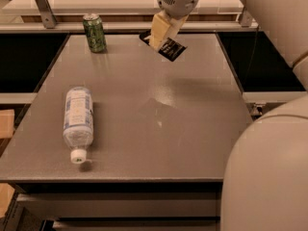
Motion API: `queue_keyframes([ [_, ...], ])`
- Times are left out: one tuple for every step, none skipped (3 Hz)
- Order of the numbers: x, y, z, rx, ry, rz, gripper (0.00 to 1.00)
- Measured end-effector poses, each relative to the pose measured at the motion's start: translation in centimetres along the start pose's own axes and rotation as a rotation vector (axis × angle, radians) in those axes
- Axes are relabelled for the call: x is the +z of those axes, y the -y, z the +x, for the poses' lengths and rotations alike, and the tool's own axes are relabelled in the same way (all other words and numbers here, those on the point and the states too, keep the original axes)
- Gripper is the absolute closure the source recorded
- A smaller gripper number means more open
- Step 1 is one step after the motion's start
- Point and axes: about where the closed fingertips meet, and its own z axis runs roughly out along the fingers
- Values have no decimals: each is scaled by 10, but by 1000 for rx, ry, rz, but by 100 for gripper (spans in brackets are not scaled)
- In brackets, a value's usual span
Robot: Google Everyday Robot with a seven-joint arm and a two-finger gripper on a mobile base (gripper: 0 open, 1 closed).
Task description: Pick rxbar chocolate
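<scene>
The rxbar chocolate [172, 49] is a small flat black bar with thin white text. It hangs tilted in my gripper [160, 38], above the far middle of the grey table [159, 129]. The cream fingers [161, 27] are shut across the bar, and its ends stick out on both sides. The bar is off the table surface. The arm comes down from the top of the view.
A green can [95, 32] stands upright at the far left of the table. A clear water bottle [78, 120] lies on its side at the near left, cap toward the front edge. The robot's white body [269, 177] fills the near right corner.
</scene>
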Motion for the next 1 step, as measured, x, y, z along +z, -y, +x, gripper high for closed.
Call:
queue_keyframes([
  [0,0,0,0,0,0,100],
])
